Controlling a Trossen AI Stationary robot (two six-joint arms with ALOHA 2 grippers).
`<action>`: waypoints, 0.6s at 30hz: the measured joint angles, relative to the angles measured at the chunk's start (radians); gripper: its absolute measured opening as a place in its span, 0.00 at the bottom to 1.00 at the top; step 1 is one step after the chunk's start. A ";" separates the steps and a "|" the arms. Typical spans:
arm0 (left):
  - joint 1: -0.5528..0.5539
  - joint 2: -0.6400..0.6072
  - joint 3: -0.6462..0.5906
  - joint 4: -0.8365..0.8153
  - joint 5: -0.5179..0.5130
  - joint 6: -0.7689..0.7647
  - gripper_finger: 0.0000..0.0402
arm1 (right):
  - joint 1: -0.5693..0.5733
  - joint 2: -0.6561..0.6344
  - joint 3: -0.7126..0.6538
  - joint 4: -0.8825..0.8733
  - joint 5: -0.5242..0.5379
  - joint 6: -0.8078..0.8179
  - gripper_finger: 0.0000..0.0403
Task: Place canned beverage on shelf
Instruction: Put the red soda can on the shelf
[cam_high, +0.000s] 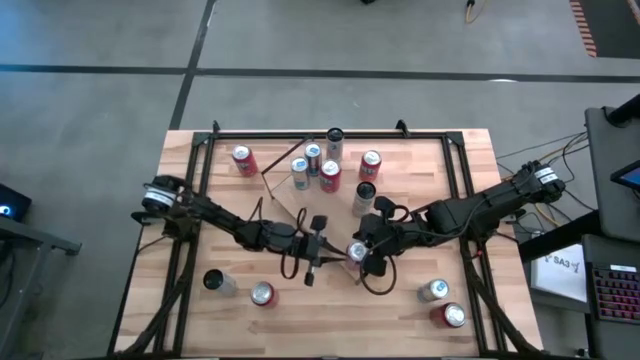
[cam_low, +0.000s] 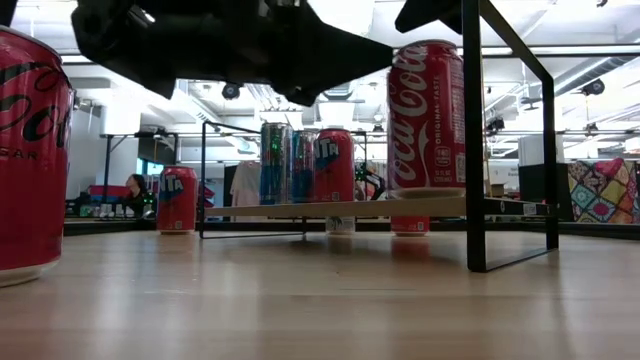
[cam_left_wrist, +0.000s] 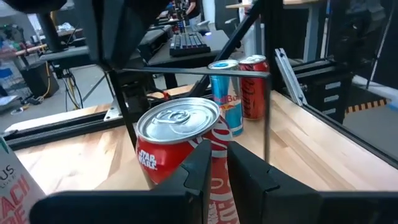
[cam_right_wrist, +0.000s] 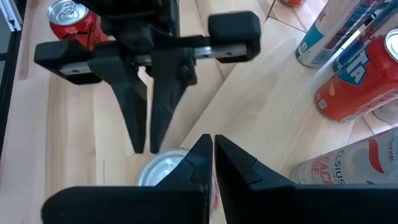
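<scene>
Plank tabletop (cam_high: 430, 170) work stands at the final nudge: I find the red aluminium can with silver lid (cam_high: 357, 250) at the corner on the flat light-wood shelf (cam_high: 288, 203), flanked by the left gripper (cam_high: 322, 247), nearly closed, and the right gripper (cam_high: 372, 258), fully closed, both empty, so next I judge the left one must push it a little further on.

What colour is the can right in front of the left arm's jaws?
Red with a silver top, the can shows best in the left wrist view.
</scene>
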 joint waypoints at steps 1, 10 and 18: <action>0.002 0.012 0.009 0.003 0.000 -0.011 0.09 | 0.000 0.000 0.000 0.000 0.000 -0.002 0.02; 0.008 0.029 0.024 -0.010 0.015 -0.024 0.09 | 0.004 0.000 0.000 -0.004 -0.001 0.014 0.02; 0.009 -0.005 0.024 -0.074 -0.010 -0.014 0.09 | 0.004 0.002 0.002 -0.199 0.000 0.273 0.02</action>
